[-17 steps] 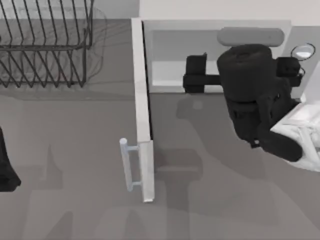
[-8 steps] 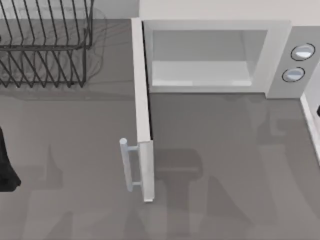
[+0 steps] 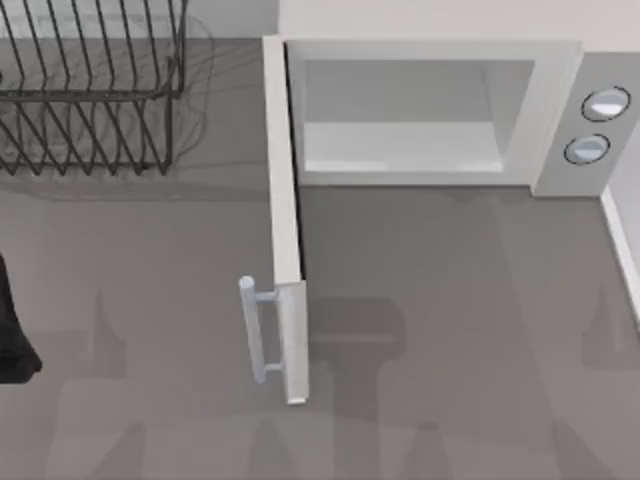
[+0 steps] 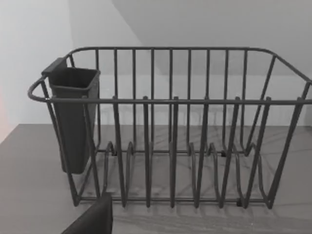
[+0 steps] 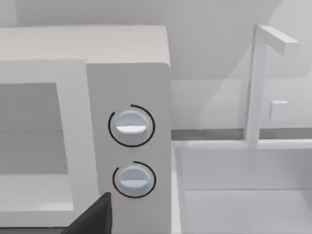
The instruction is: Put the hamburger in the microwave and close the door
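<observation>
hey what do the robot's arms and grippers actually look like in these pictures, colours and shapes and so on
Little of them is in frame. At the top view's left edge, the left arm appears as a matte black, angular, tapering wedge, without visible cables or markings. In each wrist view a dark charcoal, flat-faced wedge with a straight slanted edge pokes in: part of the left gripper and of the right gripper. Their fingers cannot be made out.

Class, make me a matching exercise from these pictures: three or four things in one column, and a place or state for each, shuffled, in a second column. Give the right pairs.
Things:
1. door
2. dials
3. dish rack
4. handle

Places or states:
A. on the microwave's right panel
B. swung open
C. far left of the table
D. on the door's outer face, near its free end

Pairs: 1-B, 2-A, 3-C, 4-D
</observation>
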Robot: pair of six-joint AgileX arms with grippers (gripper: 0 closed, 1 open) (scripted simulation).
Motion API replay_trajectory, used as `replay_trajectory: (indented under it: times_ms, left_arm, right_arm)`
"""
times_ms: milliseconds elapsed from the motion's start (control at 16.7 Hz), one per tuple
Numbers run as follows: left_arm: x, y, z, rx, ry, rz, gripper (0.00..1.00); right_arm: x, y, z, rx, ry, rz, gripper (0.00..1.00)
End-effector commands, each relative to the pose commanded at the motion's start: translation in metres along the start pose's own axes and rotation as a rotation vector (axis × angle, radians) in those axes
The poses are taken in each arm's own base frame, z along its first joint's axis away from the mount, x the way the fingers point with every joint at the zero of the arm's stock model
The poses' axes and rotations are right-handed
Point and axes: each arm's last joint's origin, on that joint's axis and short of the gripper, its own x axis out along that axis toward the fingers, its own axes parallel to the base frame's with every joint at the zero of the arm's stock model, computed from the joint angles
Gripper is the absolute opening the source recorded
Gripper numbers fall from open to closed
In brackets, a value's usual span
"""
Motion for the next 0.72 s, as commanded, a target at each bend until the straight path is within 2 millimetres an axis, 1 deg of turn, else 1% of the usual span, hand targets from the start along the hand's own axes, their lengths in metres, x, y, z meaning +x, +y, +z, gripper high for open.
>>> replay_trajectory:
  times_ms: [180, 480, 720]
  left_arm:
    - [0.0, 0.0, 0.0, 0.0, 0.0, 0.0, 1.0]
    - [0.0, 0.0, 0.0, 0.0, 0.0, 0.0, 1.0]
    - [0.0, 0.0, 0.0, 0.0, 0.0, 0.0, 0.7]
  right_arm:
    - [-0.002, -0.0041, -0.0132, -0.016, -0.012, 0.0, 1.0]
    - [-0.0021, -0.0044, -0.0141, -0.017, -0.013, 0.0, 1.0]
    - [-0.0021, -0.0044, -0.0141, -0.017, -0.013, 0.0, 1.0]
